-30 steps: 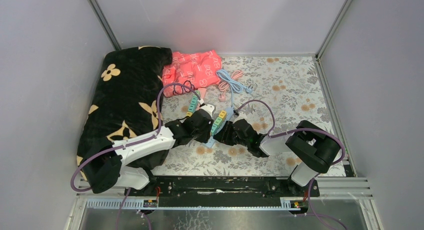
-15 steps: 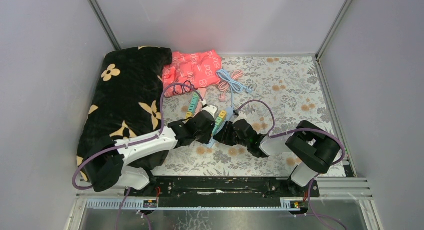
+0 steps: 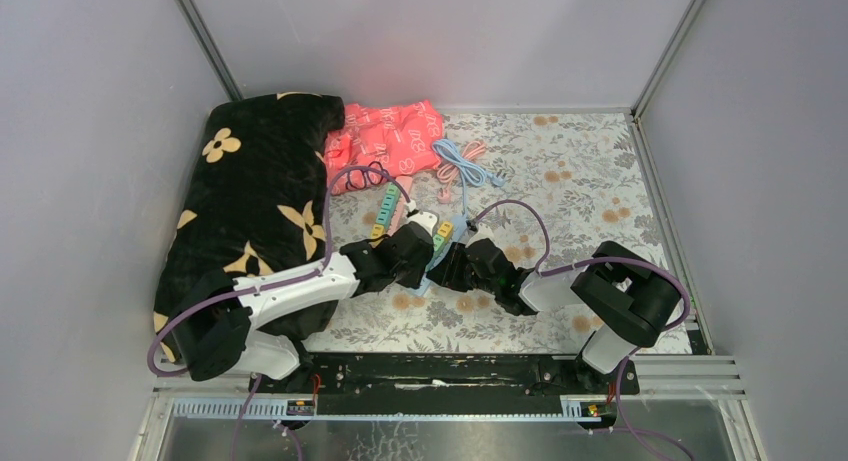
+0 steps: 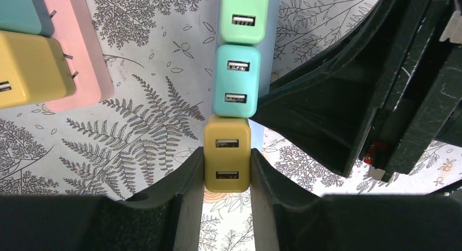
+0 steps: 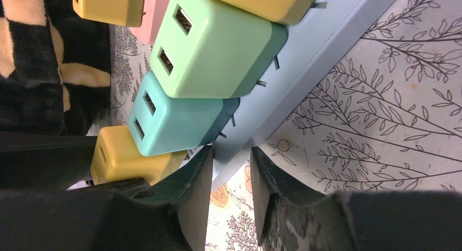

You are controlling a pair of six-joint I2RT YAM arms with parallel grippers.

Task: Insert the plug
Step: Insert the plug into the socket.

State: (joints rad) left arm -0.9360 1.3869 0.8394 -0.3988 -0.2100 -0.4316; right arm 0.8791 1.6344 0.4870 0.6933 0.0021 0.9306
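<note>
My left gripper (image 4: 227, 177) is shut on a yellow USB plug (image 4: 227, 161), one finger on each of its sides. The plug sits at the near end of the light-blue power strip (image 4: 268, 71), in line with a teal plug (image 4: 236, 81) and a green plug (image 4: 240, 19). My right gripper (image 5: 231, 172) is part open at the end of the blue strip (image 5: 305, 60), just beside the yellow plug (image 5: 122, 155). The plug's prongs are hidden. In the top view both grippers (image 3: 415, 249) (image 3: 452, 266) meet at the strip (image 3: 437, 243).
A pink power strip (image 4: 81, 49) with a yellow plug (image 4: 30, 68) and others lies to the left. A black flowered cushion (image 3: 250, 201), a red packet (image 3: 385, 141) and a coil of blue and pink cables (image 3: 460, 166) lie behind. Walls enclose the floral mat.
My left gripper has shifted slightly right toward the blue strip with the yellow plug. The right gripper has stayed at the strip's end.
</note>
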